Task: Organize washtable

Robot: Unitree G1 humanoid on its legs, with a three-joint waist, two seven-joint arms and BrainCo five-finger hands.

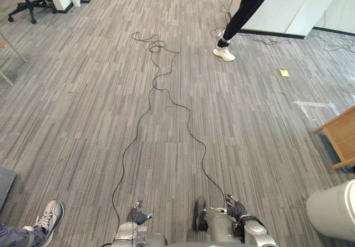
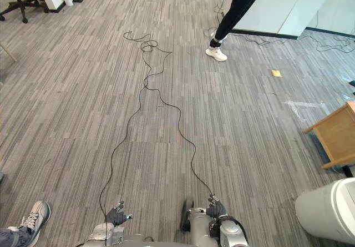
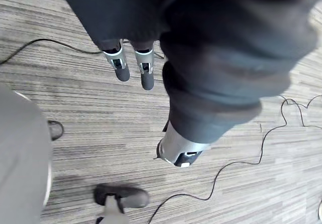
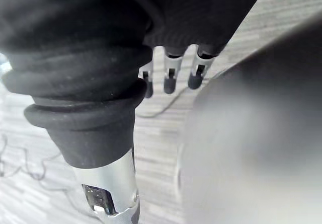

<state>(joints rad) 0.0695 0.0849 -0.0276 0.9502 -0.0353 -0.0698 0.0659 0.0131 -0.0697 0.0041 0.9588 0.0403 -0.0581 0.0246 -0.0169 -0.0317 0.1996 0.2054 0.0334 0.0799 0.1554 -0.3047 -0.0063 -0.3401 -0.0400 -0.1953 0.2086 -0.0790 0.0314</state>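
My left hand (image 1: pixel 137 215) hangs low at my side over grey striped carpet (image 1: pixel 166 119). Its fingers (image 3: pixel 121 67) are straight and relaxed and its thumb (image 3: pixel 177 151) stands apart, with only carpet past them. My right hand (image 1: pixel 236 209) hangs the same way on the other side. Its fingers (image 4: pixel 169 79) are loose and its thumb (image 4: pixel 108 194) holds nothing.
A wooden piece of furniture (image 1: pixel 341 139) juts in at the right, with a white round bin (image 1: pixel 335 208) near it. A person (image 1: pixel 244 8) stands far ahead by a white cabinet (image 1: pixel 294 5). Another person's shoe (image 1: pixel 47 216) is at lower left. An office chair (image 1: pixel 25 3) stands far left.
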